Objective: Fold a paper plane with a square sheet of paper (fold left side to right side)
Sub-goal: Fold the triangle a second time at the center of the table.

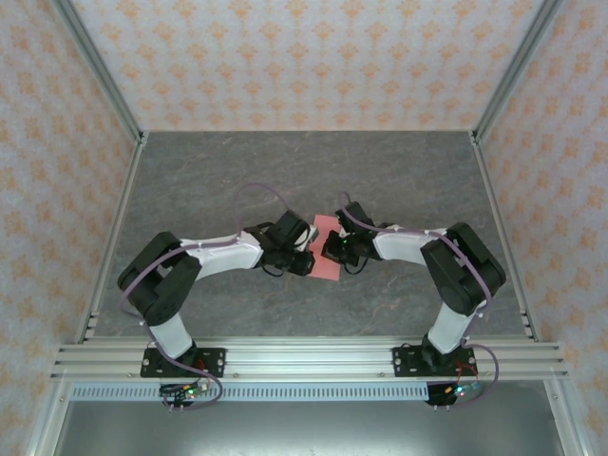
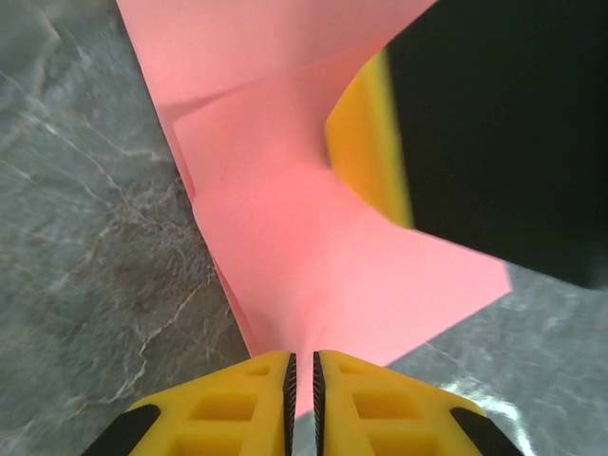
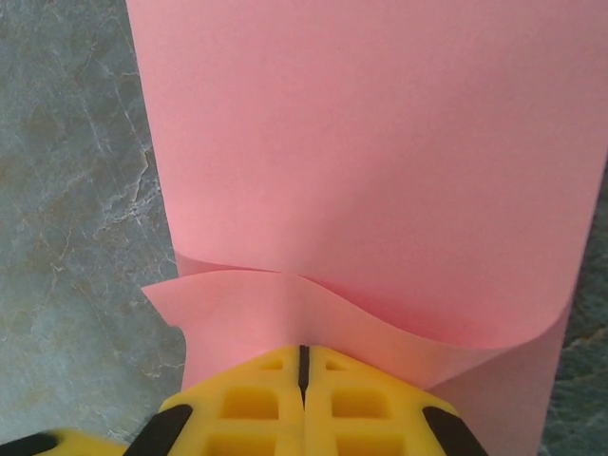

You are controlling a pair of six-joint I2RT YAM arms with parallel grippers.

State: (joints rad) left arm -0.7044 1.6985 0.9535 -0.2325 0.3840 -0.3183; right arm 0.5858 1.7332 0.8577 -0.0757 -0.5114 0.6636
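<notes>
Salmon-pink square sheet of paper (image 1: 328, 228) lies at the middle of the grey stone-patterned desk (image 1: 237, 171), caught between the two arms where they meet. In the left wrist view the left gripper (image 2: 302, 359) has its yellow fingers drawn almost together, at the sheet's near edge, and the paper rises from them in a creased, buckled flap whose left edge runs slantwise across bare desk. Just beyond that flap stands a yellow finger (image 2: 366, 142) of the other arm, touching the paper from the right. In the right wrist view the right gripper (image 3: 304, 351) is pressed fully together, pinching a wavy free edge of the sheet; this lifted layer curls round at the right in a soft, uncreased bend and joins the flat layer beneath. The sheet's left edge there is straight, with open desk beside it. From above, grey surface is bare on every side of the paper, widest toward the far wall and out to both side rails.
</notes>
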